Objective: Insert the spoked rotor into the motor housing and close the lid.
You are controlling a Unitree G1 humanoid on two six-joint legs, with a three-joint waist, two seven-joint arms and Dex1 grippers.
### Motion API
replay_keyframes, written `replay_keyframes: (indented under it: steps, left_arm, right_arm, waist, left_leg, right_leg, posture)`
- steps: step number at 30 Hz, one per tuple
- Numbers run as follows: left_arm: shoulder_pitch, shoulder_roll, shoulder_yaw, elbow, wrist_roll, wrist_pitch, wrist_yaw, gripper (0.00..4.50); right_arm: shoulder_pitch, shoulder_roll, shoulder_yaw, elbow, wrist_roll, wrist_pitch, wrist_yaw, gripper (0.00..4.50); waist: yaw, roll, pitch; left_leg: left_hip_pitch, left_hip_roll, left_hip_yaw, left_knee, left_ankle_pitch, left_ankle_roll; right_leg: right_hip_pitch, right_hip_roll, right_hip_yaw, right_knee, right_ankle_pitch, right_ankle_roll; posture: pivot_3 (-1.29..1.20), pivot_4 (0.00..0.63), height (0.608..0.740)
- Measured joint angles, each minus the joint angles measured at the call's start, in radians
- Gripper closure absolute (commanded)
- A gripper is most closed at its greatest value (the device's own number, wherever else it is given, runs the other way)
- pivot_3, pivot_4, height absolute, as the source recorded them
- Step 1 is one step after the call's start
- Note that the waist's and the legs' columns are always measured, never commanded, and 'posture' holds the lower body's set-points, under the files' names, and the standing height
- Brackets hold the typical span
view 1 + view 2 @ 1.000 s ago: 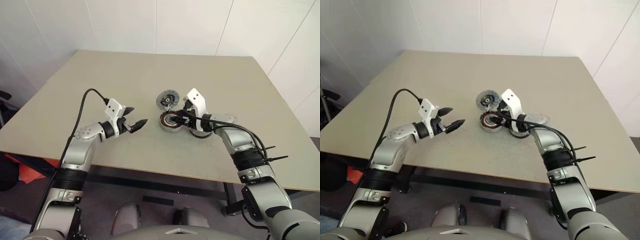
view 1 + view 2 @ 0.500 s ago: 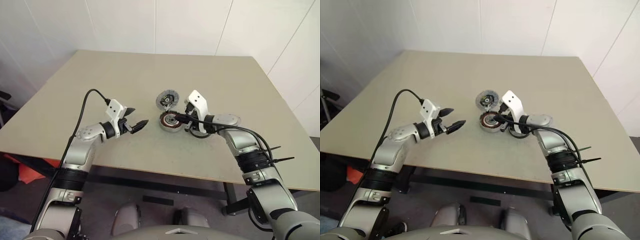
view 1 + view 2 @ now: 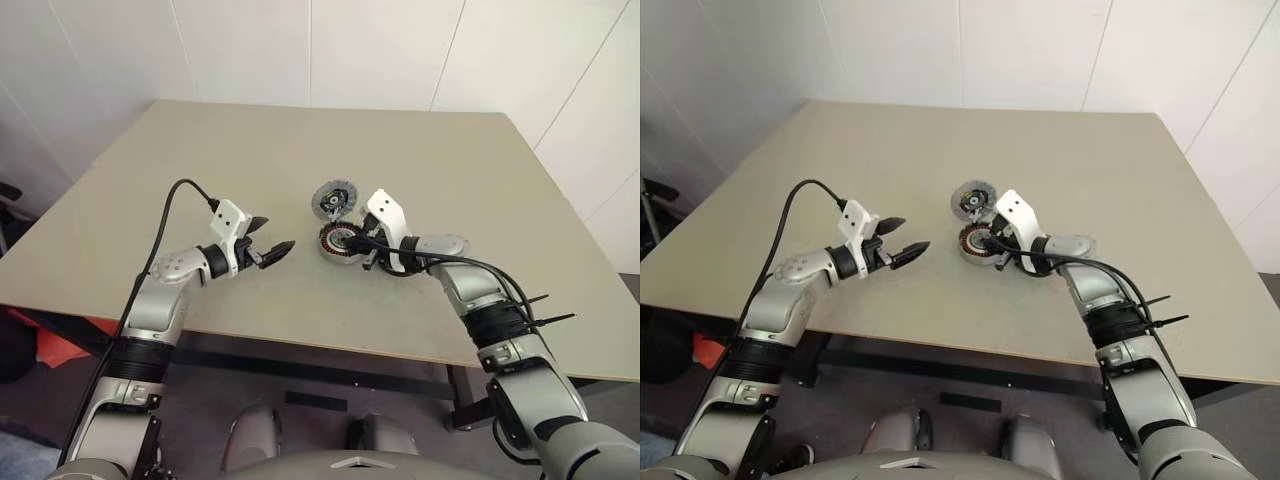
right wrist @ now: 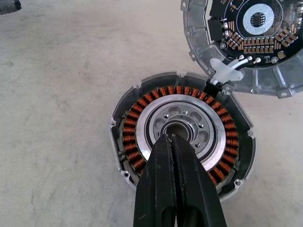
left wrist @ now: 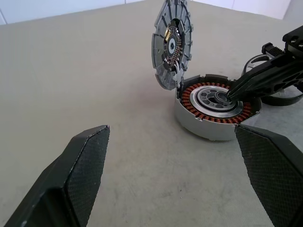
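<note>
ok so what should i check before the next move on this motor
1. Round grey motor housing with copper windings flat on the beige table: ok
2. Silver round lid standing open: ok
3. Housing centre free: not ok, the shut right pincer points into the silver hub
4. Left pincer open, apart from the housing: ok
5. Spoked rotor in a pincer: not ok, neither holds anything
6. Where the rotor lies: cannot tell
</note>
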Motion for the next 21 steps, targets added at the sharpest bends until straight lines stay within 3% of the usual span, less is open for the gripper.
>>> replay_keyframes:
  steps: [21]
  left_arm:
    - [0.018,0.002,-0.005,-0.001,0.004,-0.002,0.001,0.0]
  right_arm:
    - [-0.082,0.025,-0.009,0.174,-0.027,-0.098,-0.025,4.48]
  waist:
    - [0.0,0.0,0.0]
  left_leg:
    - [0.002,0.0,0.0,0.0,0.0,0.0]
  right_leg:
    - [0.002,0.0,0.0,0.0,0.0,0.0]
  posture:
    - [0.0,0.0,0.74]
